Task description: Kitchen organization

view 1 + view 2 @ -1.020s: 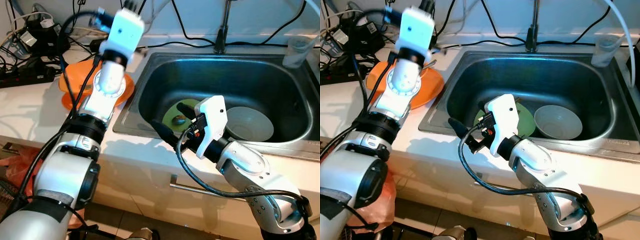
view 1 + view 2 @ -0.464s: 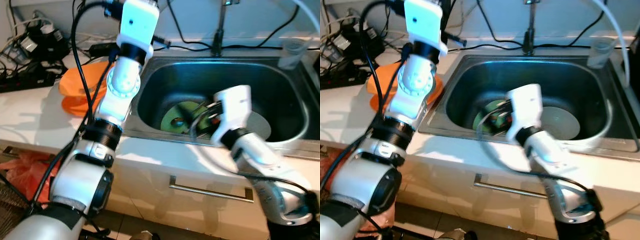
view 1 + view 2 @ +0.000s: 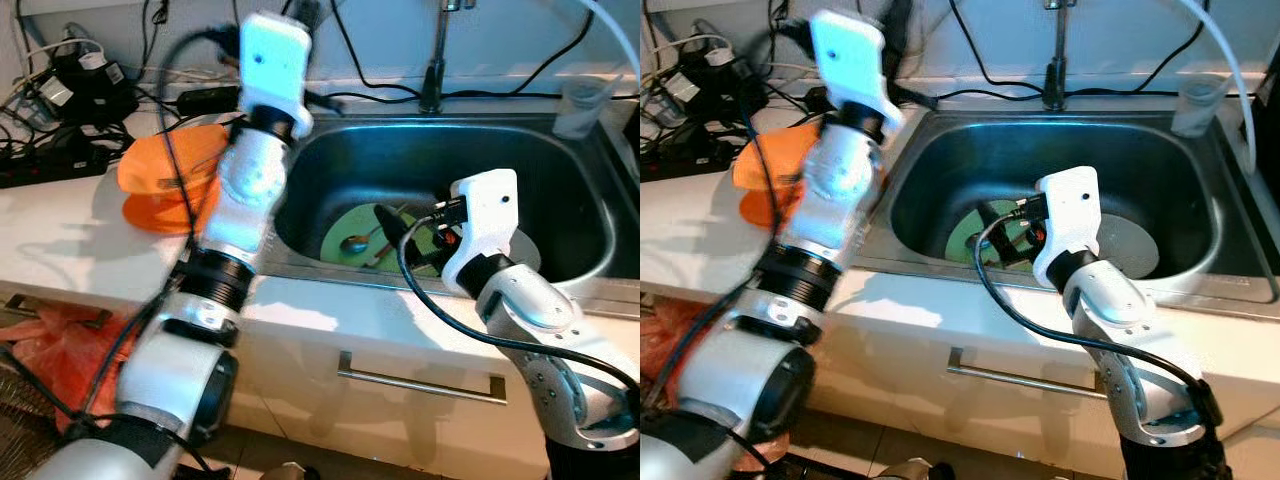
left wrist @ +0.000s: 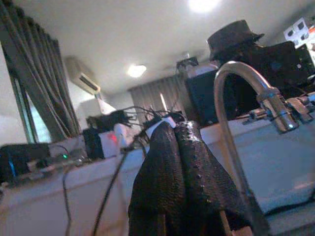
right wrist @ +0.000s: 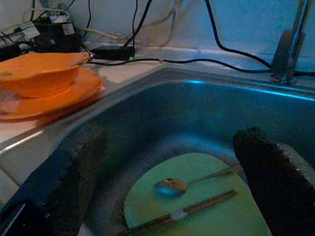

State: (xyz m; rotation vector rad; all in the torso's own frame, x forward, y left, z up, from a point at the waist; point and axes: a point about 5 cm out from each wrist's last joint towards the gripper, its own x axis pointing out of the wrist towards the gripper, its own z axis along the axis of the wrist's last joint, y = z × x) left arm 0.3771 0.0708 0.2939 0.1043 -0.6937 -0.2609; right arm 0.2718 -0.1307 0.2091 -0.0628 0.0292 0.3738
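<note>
A green plate (image 3: 360, 235) lies in the steel sink (image 3: 520, 130) with a spoon (image 5: 172, 186) and a pair of chopsticks (image 5: 197, 209) on it. Beside it in the sink sits a pale bowl (image 3: 1130, 245). My right gripper (image 5: 167, 142) hangs open well above the plate, with nothing between its fingers (image 5: 74, 172). An orange bowl (image 3: 160, 170) rests on an orange plate (image 5: 74, 93) on the counter to the left of the sink. My left arm (image 3: 250, 170) reaches up toward the back wall, and its gripper (image 4: 174, 132) is shut.
The faucet (image 3: 432, 60) stands at the sink's back rim, with black cables trailing along the wall. A clear plastic cup (image 3: 580, 105) stands at the back right. Power strips and chargers (image 3: 60, 90) crowd the counter's back left. A drawer handle (image 3: 420, 380) runs below the counter edge.
My right gripper has moved from the sink's front rim to over the green plate. My left arm has swung toward the sink's back corner. The camera has shifted slightly.
</note>
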